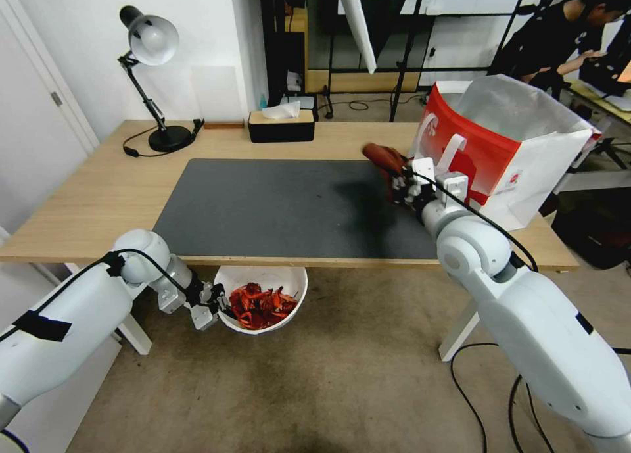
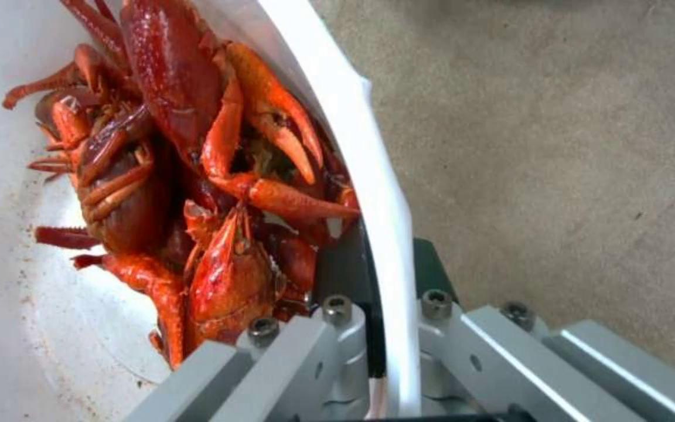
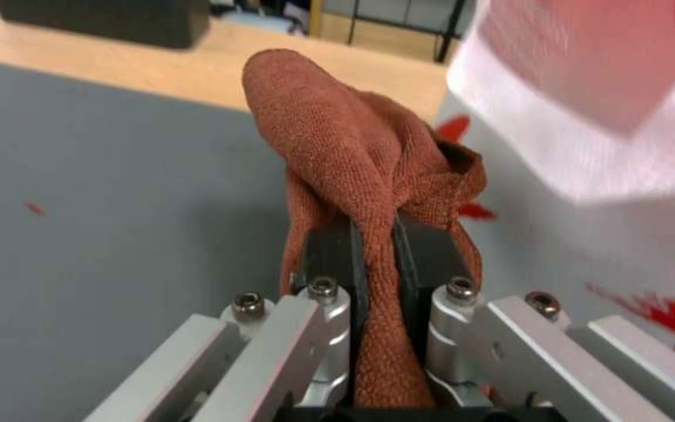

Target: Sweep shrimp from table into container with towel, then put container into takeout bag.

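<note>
While the left gripper (image 1: 211,306) pinches the thin white rim of the round container (image 1: 289,283) below the table's (image 1: 98,196) near edge, at six o'clock from the grey mat, glossy red shrimp (image 1: 260,306) lie heaped inside. The right gripper (image 3: 377,246) clamps the coarse-woven rust towel (image 3: 337,135) beside the takeout bag (image 1: 519,157) at three o'clock, its handle blurred.

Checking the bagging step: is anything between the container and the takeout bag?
Yes. The container, held by the left gripper below the table's front edge, must clear that edge; the right gripper with the towel hangs before the takeout bag.
</note>
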You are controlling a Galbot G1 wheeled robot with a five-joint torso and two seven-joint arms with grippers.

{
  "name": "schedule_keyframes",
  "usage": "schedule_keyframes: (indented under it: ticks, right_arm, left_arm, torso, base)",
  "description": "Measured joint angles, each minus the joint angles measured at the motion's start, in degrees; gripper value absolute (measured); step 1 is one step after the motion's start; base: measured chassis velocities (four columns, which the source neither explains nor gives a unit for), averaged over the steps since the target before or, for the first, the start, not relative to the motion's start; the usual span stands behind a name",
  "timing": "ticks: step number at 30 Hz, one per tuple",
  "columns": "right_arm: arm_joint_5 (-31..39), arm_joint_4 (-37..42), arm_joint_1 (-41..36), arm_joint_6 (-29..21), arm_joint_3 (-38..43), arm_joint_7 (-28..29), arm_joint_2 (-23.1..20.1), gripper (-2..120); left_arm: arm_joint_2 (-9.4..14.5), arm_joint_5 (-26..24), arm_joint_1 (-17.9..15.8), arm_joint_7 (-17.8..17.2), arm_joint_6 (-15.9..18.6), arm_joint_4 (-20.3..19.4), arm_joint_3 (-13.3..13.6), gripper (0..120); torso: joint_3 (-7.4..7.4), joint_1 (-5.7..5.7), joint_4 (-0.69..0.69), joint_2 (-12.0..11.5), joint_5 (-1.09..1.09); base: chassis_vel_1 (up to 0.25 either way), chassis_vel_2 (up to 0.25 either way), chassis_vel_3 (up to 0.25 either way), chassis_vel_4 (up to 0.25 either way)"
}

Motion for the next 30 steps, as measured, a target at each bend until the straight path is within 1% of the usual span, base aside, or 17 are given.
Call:
schedule_keyframes:
  ticks: [2, 4, 5, 6, 8, 9, 10, 12, 14, 16, 17, 21, 23, 25, 27, 29, 30]
  right_arm:
    - [0.0, -0.2, -0.1, -0.4, 0.1, 0.2, 0.1, 5]
    - [0.2, -0.7, -0.5, -1.0, 0.1, 0.3, 0.5, 11]
    - [0.2, -0.7, -0.5, -1.0, 0.1, 0.3, 0.5, 11]
    - [0.4, -0.8, -0.6, -1.0, 0.1, 0.2, 0.6, 14]
    - [0.8, -0.9, -0.7, -1.1, 0.0, 0.1, 0.8, 25]
    - [0.8, -0.9, -0.7, -1.1, 0.0, 0.1, 0.8, 25]
    - [0.9, -0.9, -0.8, -1.1, 0.0, 0.1, 0.8, 28]
    - [1.2, -0.6, -1.0, -1.1, -0.2, 0.0, 0.8, 40]
    - [1.2, -0.6, -1.0, -1.1, -0.2, 0.0, 0.8, 42]
    - [1.6, -0.5, -1.1, -1.0, -0.2, 0.1, 0.8, 54]
    - [1.6, -0.5, -1.1, -1.0, -0.2, 0.1, 0.8, 54]
    - [1.8, -0.5, -1.6, -0.9, -0.1, -0.6, 1.0, 73]
    - [1.8, -0.4, -1.7, -0.9, 0.0, -0.7, 1.1, 74]
    - [2.0, -0.1, -2.0, -0.8, 0.1, -0.9, 1.3, 82]
    - [2.1, -0.1, -2.1, -0.7, 0.2, -1.0, 1.3, 83]
    - [2.5, 0.3, -2.5, -0.2, 0.3, -1.4, 1.5, 97]
    - [2.5, 0.3, -2.5, -0.2, 0.3, -1.4, 1.5, 97]
  left_arm:
    - [0.0, 0.0, 0.0, 0.0, 0.0, 0.0, 0.0, 0]
    - [0.0, 0.0, 0.0, 0.0, 0.0, -0.1, 0.1, 0]
    - [0.0, 0.0, 0.0, 0.0, 0.0, -0.1, 0.1, 0]
    - [0.1, 0.0, -0.1, 0.0, 0.0, -0.1, 0.1, 0]
    - [0.2, 0.0, -0.1, 0.0, 0.0, -0.2, 0.1, 0]
    - [0.2, 0.0, -0.1, 0.0, 0.0, -0.2, 0.1, 0]
    - [0.3, 0.0, -0.1, 0.0, 0.0, -0.3, 0.1, 0]
    - [0.4, 0.0, 0.1, 0.1, 0.1, -0.5, 0.1, 0]
    - [0.4, 0.0, 0.1, 0.1, 0.2, -0.6, 0.1, 0]
    - [0.4, 0.0, 0.2, 0.1, 0.3, -0.8, 0.1, 0]
    - [0.4, 0.0, 0.2, 0.1, 0.3, -0.8, 0.1, 0]
    - [0.4, 0.0, 0.4, 0.2, 0.3, -0.9, 0.0, 0]
    - [0.4, 0.0, 0.4, 0.2, 0.3, -0.9, -0.1, 0]
    - [0.4, 0.1, 0.6, 0.2, 0.4, -1.0, -0.1, 0]
    - [0.4, 0.1, 0.6, 0.2, 0.4, -1.0, -0.2, 0]
    - [0.4, 0.2, 0.8, 0.2, 0.4, -1.0, -0.2, 0]
    - [0.4, 0.2, 0.8, 0.2, 0.4, -1.0, -0.2, 0]
  torso:
    - [0.00, 0.00, 0.00, 0.0, 0.00]
    - [0.00, 0.00, -0.01, 0.0, 0.00]
    - [0.00, 0.00, -0.01, 0.0, 0.00]
    - [-0.01, 0.00, -0.01, 0.0, 0.00]
    - [-0.01, 0.00, -0.01, 0.0, 0.00]
    - [-0.01, 0.00, -0.01, 0.0, 0.00]
    - [-0.01, 0.00, -0.01, 0.0, 0.00]
    - [0.00, 0.00, -0.01, 0.0, 0.00]
    - [-0.01, 0.00, -0.01, 0.0, 0.00]
    - [-0.01, 0.00, -0.01, 0.0, 0.00]
    - [-0.01, 0.00, -0.01, 0.0, 0.00]
    - [0.00, 0.00, -0.01, 0.0, 0.00]
    - [0.00, 0.00, -0.01, 0.0, 0.00]
    - [0.00, 0.00, -0.01, 0.0, 0.00]
    - [0.00, 0.00, -0.01, 0.0, 0.00]
    - [0.00, 0.00, -0.01, 0.0, 0.00]
    - [0.00, 0.00, -0.01, 0.0, 0.00]
  base:
    - [0.000, 0.000, 0.000, 0.000]
    - [0.000, 0.000, 0.000, 0.000]
    - [0.000, 0.000, 0.000, 0.000]
    - [0.000, 0.000, 0.000, 0.000]
    - [0.000, 0.000, 0.000, 0.000]
    - [0.000, 0.000, 0.000, 0.000]
    - [0.000, 0.000, 0.000, 0.000]
    - [0.000, 0.000, 0.000, 0.000]
    - [0.000, 0.000, 0.000, 0.000]
    - [0.000, 0.000, 0.000, 0.000]
    - [0.000, 0.000, 0.000, 0.000]
    - [0.000, 0.000, 0.000, 0.000]
    - [0.000, 0.000, 0.000, 0.000]
    - [0.000, 0.000, 0.000, 0.000]
    - [0.000, 0.000, 0.000, 0.000]
    - [0.000, 0.000, 0.000, 0.000]
    - [0.000, 0.000, 0.000, 0.000]
